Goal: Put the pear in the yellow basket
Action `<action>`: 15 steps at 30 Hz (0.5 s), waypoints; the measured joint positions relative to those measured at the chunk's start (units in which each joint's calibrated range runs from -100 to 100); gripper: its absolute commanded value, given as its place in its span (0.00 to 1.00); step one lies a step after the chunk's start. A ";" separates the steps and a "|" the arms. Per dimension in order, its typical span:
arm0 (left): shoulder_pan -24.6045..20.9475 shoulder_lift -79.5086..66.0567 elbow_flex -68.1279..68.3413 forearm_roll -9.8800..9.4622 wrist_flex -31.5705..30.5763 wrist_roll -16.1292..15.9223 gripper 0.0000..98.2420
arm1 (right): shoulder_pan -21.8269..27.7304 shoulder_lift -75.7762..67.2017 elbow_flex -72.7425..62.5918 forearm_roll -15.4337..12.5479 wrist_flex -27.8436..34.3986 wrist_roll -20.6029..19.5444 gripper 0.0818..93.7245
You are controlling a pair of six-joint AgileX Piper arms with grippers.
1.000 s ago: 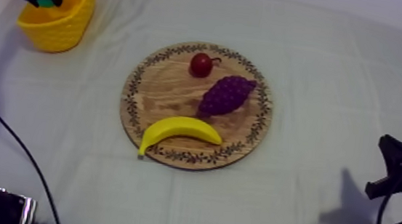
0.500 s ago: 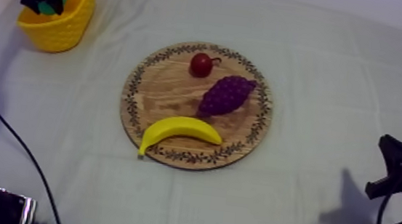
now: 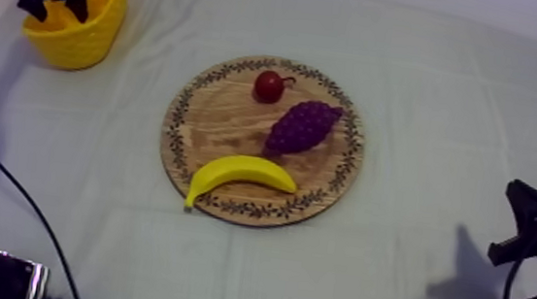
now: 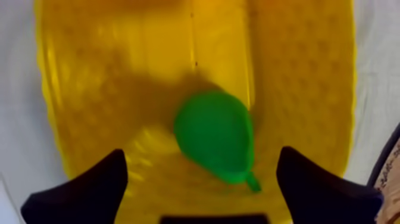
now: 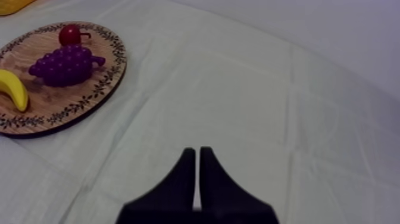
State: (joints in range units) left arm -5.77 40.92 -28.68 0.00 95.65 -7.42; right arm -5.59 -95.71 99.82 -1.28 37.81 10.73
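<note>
Left pincer [image 3: 55,8]: positioned over the yellow basket [image 3: 88,39] at the far left corner of the desk [image 3: 454,106]. In the left wrist view its two black fingers [image 4: 89,193] stood wide apart with nothing gripped between them.

Pear [image 4: 215,136]: green, located inside the yellow basket, below the gap between the spread fingers and touching neither of them. Its stem end pointed toward the pincer side of the basket. Whether the pear rested fully on the basket floor could not be determined.

Right pincer [image 5: 197,156]: low at the right edge of the desk, well apart from the fruit. In the right wrist view its fingers lay pressed together as a narrow wedge over bare cloth, gripping nothing.

Round wooden board [image 3: 212,120]: at the centre of the desk, flat on the cloth, well apart from the basket. It carried three items:
- Banana [image 3: 240,172]: lying along the near rim of the board, one end over the patterned border.
- Bunch of grapes [image 3: 303,126]: purple, near the middle of the board, just beyond the banana.
- Small red fruit [image 3: 267,86]: near the far rim, just beside the upper end of the grapes, its stem pointing toward the right.
</note>
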 measured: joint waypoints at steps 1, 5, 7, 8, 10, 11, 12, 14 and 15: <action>0.00 -0.42 0.37 0.00 -0.08 -0.17 0.97 | 0.00 0.00 0.00 0.00 0.00 0.00 0.00; 0.05 -2.30 1.16 0.00 0.00 -0.57 0.93 | 0.00 0.00 0.00 0.00 0.00 0.00 0.00; 0.10 -3.45 1.48 0.00 -0.01 -0.56 0.89 | 0.00 0.00 0.00 0.00 0.00 0.00 0.00; 0.15 -4.01 1.70 0.00 -0.01 -0.50 0.88 | 0.00 0.00 0.00 0.00 0.00 0.00 0.00; 0.16 -5.07 2.23 0.00 -0.01 -0.44 0.85 | 0.00 0.00 0.00 0.00 0.00 0.00 0.00; 0.19 -5.70 2.48 0.00 0.10 -0.44 0.83 | 0.00 0.00 0.00 0.00 0.00 0.00 0.00; 0.24 -6.35 2.76 0.00 -0.02 -0.44 0.82 | 0.00 0.00 0.00 0.00 0.00 0.00 0.00; 0.28 -7.59 3.41 0.31 -0.02 -0.44 0.80 | 0.00 0.00 0.00 0.00 0.00 0.00 0.00; 0.33 -8.35 3.86 0.31 -0.02 -0.44 0.79 | 0.00 0.00 0.00 0.00 0.00 0.00 0.00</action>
State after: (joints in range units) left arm -5.44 32.58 -24.83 0.31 95.63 -7.85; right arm -5.59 -95.71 99.82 -1.28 37.81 10.73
